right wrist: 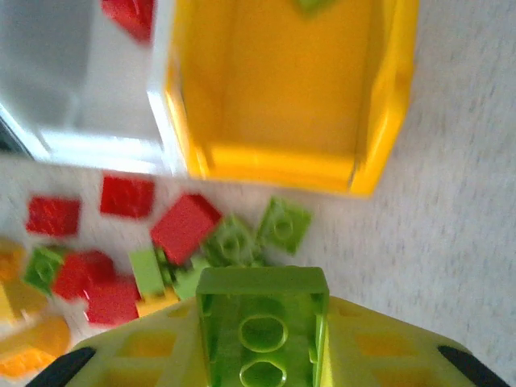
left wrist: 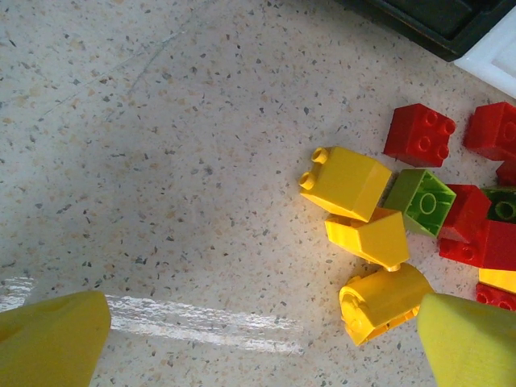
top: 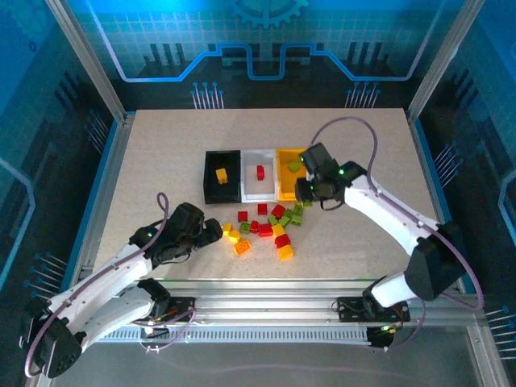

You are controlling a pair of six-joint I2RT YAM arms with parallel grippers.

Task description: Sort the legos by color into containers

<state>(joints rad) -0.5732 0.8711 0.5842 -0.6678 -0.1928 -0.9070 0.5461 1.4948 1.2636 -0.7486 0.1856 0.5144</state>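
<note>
Legos (top: pixel 262 228), tiny plastic bricks in red, yellow-orange and light green, lie in a loose heap on the speckled beige table (top: pixel 161 161), between the two claws.

The right claw (top: pixel 309 192) is closed on one light green lego (right wrist: pixel 262 322), which sits between its jaws with the hollow underside facing the wrist camera (two round tubes inside are plain to see). Just ahead of this claw stands the yellow-orange rectangular plastic bin (right wrist: pixel 274 165), open-topped, with a green brick (top: pixel 294 166) at its far end. Left of that bin and touching it is the white plastic bin (top: pixel 251 184), holding one red brick (top: pixel 260 172). Next to the left is the black plastic bin (top: pixel 208 173), holding one yellow brick (top: pixel 221 174). Green and red bricks are scattered between the right claw and the yellow-orange bin's near wall.

The left claw (left wrist: pixel 258 347) hangs low over the table with its jaws spread wide and nothing between its yellow fingertips (left wrist: pixel 48 339). Three yellow legos lie ahead of it toward its right finger, and the nearest yellow lego (left wrist: pixel 383 302) is just beside that fingertip. Beyond them sit a green lego (left wrist: pixel 421 200) and several red ones (one red lego (left wrist: pixel 419 133) stands a little apart).
</note>
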